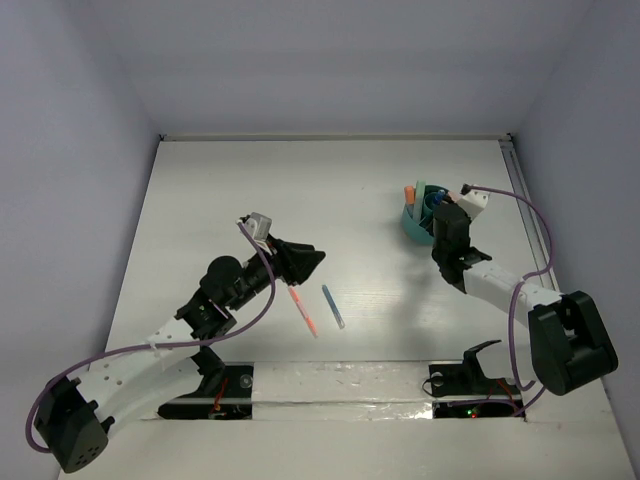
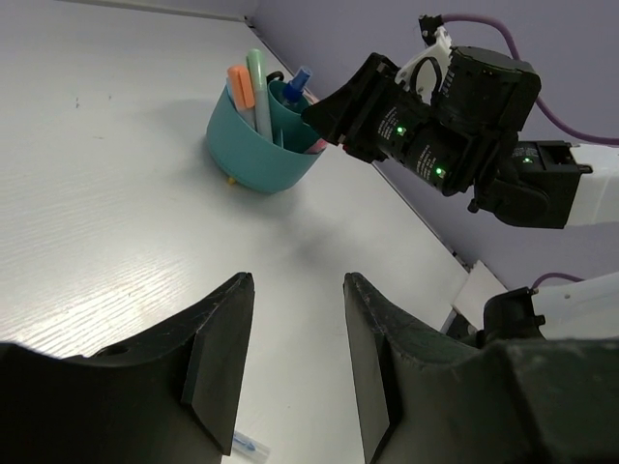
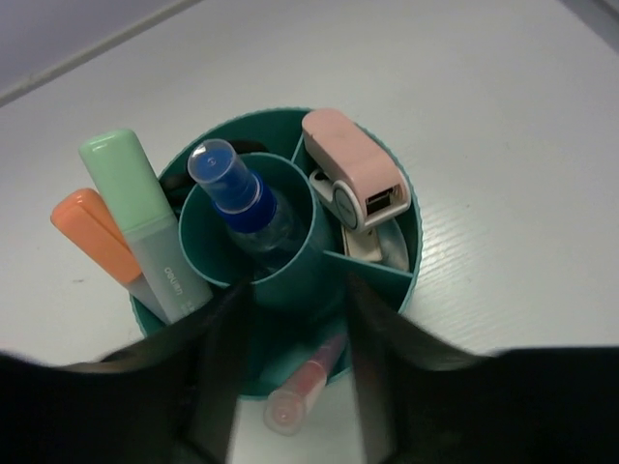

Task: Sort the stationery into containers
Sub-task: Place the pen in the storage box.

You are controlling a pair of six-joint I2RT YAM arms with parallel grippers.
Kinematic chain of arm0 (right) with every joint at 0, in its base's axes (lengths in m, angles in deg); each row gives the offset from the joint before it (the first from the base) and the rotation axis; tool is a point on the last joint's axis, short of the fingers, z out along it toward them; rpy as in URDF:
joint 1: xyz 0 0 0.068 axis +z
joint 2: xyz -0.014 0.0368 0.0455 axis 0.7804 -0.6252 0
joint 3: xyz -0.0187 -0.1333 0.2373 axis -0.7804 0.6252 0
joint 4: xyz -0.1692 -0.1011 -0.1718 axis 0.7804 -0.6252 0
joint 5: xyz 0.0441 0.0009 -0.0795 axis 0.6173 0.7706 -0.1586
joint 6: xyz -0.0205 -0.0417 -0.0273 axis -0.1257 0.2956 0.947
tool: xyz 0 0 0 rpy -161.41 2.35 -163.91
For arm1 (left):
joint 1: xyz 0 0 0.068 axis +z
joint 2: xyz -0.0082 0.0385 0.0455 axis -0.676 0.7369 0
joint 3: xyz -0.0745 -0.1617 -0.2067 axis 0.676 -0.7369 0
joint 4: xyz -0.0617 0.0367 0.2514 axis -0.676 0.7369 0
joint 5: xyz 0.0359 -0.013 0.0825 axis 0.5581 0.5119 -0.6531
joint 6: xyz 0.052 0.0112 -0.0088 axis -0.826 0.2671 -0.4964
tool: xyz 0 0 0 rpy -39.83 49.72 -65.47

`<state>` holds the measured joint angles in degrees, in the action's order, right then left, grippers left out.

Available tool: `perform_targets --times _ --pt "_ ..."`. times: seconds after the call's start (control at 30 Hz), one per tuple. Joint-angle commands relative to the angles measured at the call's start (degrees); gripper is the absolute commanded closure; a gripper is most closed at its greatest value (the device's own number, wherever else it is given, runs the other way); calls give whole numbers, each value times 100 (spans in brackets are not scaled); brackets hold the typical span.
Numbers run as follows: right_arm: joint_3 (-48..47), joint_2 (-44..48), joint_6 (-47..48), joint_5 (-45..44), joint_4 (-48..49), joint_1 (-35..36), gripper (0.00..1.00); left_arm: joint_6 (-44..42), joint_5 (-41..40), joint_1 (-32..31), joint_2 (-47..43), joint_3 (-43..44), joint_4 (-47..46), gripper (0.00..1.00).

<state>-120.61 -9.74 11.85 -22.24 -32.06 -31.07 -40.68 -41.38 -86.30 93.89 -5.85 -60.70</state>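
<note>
The teal cup point(image 1: 412, 222) point(image 3: 382, 280) point(image 2: 253, 155) stands at the right of the table. It holds a green marker point(image 3: 145, 227), an orange marker point(image 3: 97, 237), a blue-capped bottle point(image 3: 232, 188) and a pink-and-white stapler-like item point(image 3: 353, 179). My right gripper point(image 1: 438, 222) point(image 3: 295, 290) hovers over the cup's near side, open. A pink pen point(image 3: 305, 387) leans loose in the near compartment between the fingers, touching neither. My left gripper point(image 1: 318, 259) point(image 2: 295, 280) hangs open and empty above the table's middle. Below it lie an orange pen point(image 1: 303, 310) and a blue pen point(image 1: 333, 307) point(image 2: 247, 447).
Grey walls close in the white table point(image 1: 230, 200) on the left, back and right. The right arm's black wrist point(image 2: 445, 126) hangs just right of the cup in the left wrist view. Both arm bases sit along the near edge.
</note>
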Motion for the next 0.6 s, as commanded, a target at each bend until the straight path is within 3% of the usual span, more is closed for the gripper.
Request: perform_targets --times 0.0,0.13,0.23,0.43,0.5,0.57 --pt "-322 192 -262 97 -381 -37 44 -80 -54 17 -148 79 -203 62" --pt "-287 465 -280 132 -531 -37 20 -89 -63 17 -157 123 -194 62" --pt "-313 693 -157 141 -663 -37 11 -98 -80 17 -139 158 -195 62" --pt "-506 1246 246 685 -927 -37 9 -80 -256 17 -236 229 -80 62" --pt "-673 1326 282 1201 -1198 -37 13 -37 -361 17 -279 246 -28 65" --pt "-805 1405 300 1868 -1522 -37 50 -19 -449 17 -315 281 60 69"
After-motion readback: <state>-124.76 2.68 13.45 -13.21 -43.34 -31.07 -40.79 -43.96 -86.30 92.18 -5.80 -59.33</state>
